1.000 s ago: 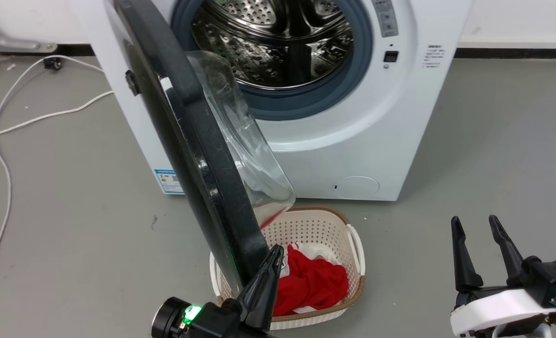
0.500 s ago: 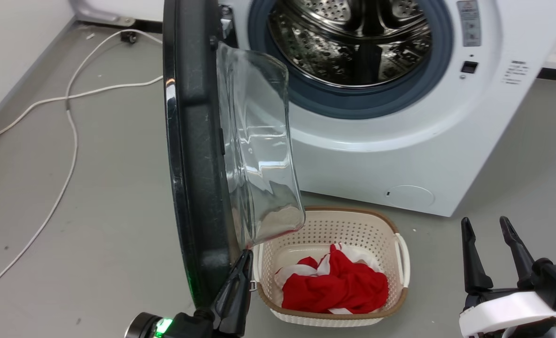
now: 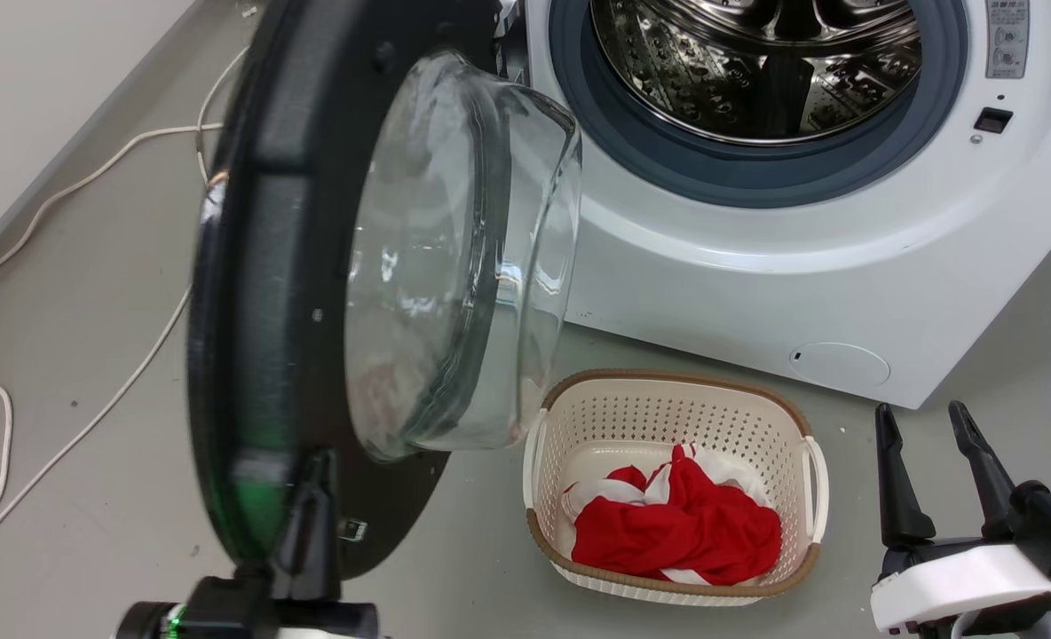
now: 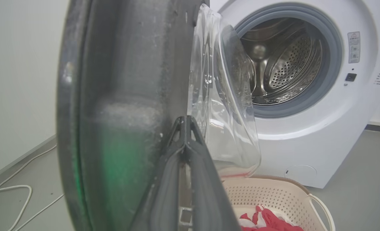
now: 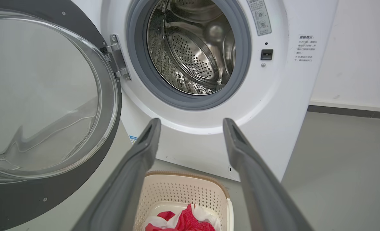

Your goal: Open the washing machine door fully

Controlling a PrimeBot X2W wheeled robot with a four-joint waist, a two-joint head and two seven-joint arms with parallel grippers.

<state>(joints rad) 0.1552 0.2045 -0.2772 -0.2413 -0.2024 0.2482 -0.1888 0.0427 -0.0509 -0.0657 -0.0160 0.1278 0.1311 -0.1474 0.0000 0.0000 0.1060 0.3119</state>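
The washing machine door [image 3: 250, 266] is a black disc with a bulging clear glass bowl [image 3: 454, 266], hinged at the machine's left and swung wide, its inner face towards me. My left gripper [image 3: 317, 461] is shut, its tips resting against the black inner ring near the door's lower edge. In the left wrist view the joined tips of the left gripper [image 4: 184, 119] lie on the door [image 4: 122, 80] beside the glass. My right gripper [image 3: 925, 417] stands open at the lower right, holding nothing. In the right wrist view the right gripper [image 5: 191, 123] points at the machine, with the door [image 5: 48, 192] at left.
The white washing machine [image 3: 756, 284] shows its steel drum [image 3: 756, 62] inside a grey ring. A cream basket [image 3: 667, 380] with red and white cloth [image 3: 676, 532] stands on the floor before it. White cables [image 3: 90, 417] trail over the grey floor at left, near a wall.
The door has swung further out to the left, from edge-on to showing its inner face, with my left gripper following it. The head camera has turned. The right gripper has moved and turned a little.
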